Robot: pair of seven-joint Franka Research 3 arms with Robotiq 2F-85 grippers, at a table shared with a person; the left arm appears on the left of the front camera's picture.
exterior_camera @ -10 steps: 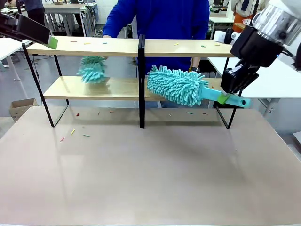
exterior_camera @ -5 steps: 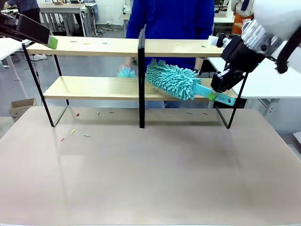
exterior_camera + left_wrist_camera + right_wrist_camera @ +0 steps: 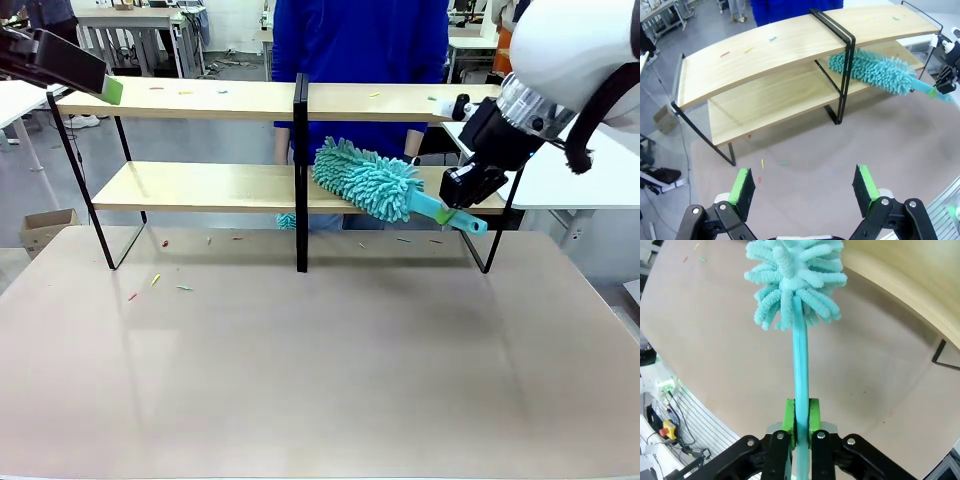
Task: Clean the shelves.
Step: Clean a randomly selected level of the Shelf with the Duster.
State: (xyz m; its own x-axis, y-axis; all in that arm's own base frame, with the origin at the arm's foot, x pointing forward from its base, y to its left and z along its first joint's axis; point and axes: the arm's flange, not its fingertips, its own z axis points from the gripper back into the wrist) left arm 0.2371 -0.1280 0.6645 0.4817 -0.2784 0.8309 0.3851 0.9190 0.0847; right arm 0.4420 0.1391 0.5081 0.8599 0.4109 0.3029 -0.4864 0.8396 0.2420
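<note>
The shelves (image 3: 200,186) stand across the far side of the table, two light-wood boards in a black frame. My right gripper (image 3: 452,212) is shut on the handle of a teal fluffy duster (image 3: 368,180). Its head lies on the lower board just right of the centre post (image 3: 300,170). The right wrist view looks along that handle, clamped between the green pads (image 3: 813,412), to the duster head (image 3: 795,275). My left gripper (image 3: 805,187) hangs open and empty high above the table's left side, looking down on the shelves (image 3: 755,55) and the duster (image 3: 875,72).
A person in a blue top (image 3: 360,40) stands behind the shelves. A second teal duster (image 3: 287,221) peeks out below the lower board. Small coloured scraps lie on the top board (image 3: 375,95) and on the table (image 3: 155,280). A cardboard box (image 3: 45,225) sits on the floor at left.
My right gripper has drawn in leftward and away, pushing the duster head farther onto the lower board. The person's duster swept right along the lower board and dropped below it.
</note>
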